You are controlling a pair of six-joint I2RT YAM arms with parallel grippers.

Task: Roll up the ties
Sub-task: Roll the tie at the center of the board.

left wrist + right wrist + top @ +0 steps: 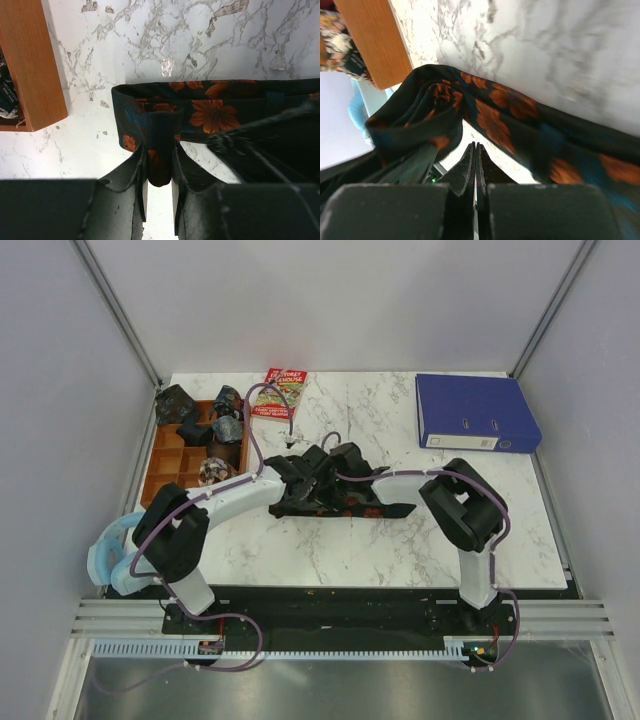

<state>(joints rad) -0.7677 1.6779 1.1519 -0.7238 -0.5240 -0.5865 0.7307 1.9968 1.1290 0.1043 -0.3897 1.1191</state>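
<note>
Lying mid-way across the marble surface (pixel 420 540), the long black tie (pixel 345 504) had its folded end pinched by the left end effector (pixel 160 167). The right end effector (pixel 476 155) was pressed together beside the fold, seemingly on nothing. With only one pinch, the loose first turn could probably slump or unroll if the fabric slipped.

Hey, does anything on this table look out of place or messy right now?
A pale blue object hangs off the table's left edge, near the front corner. Otherwise nothing stands out: the long tie lies partly folded mid-table.
</note>
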